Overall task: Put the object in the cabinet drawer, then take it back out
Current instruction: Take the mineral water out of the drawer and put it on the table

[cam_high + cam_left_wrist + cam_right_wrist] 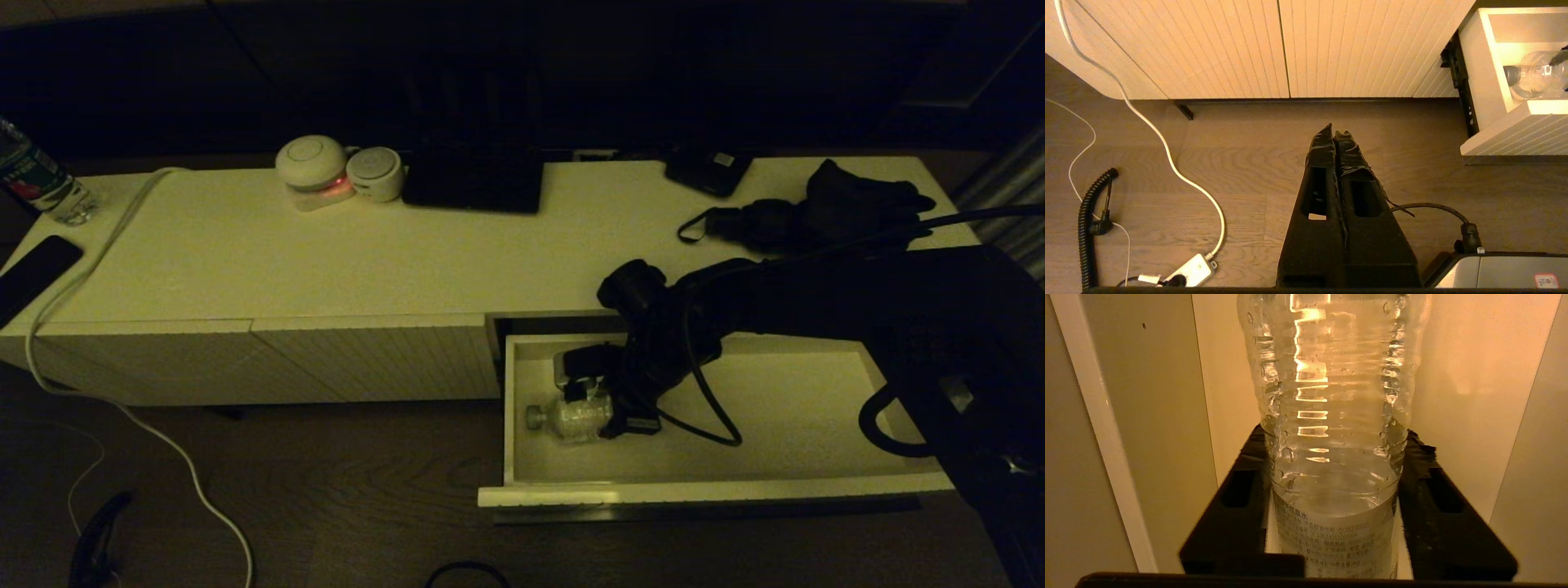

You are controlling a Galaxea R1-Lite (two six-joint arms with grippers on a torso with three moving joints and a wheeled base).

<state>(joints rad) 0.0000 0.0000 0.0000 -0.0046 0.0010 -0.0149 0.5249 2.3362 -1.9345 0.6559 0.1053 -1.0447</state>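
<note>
The cabinet drawer (694, 495) stands pulled out at the cabinet's right end, its front edge toward me. A clear plastic water bottle (571, 418) lies on its side in the drawer's left part, cap pointing left. My right gripper (584, 398) reaches down into the drawer over it. In the right wrist view the bottle (1331, 396) fills the gap of the right gripper (1335, 445), and both black fingers (1241, 506) press against its sides. My left gripper (1334, 131) hangs shut and empty over the wooden floor, left of the drawer (1515, 130).
Closed ribbed panels (367, 359) sit left of the drawer. On the cabinet top are another bottle (37, 180), a phone (33, 273), white round devices (314, 163), a black box (473, 175) and a black bundle (816, 212). A white cable (122, 408) trails to the floor.
</note>
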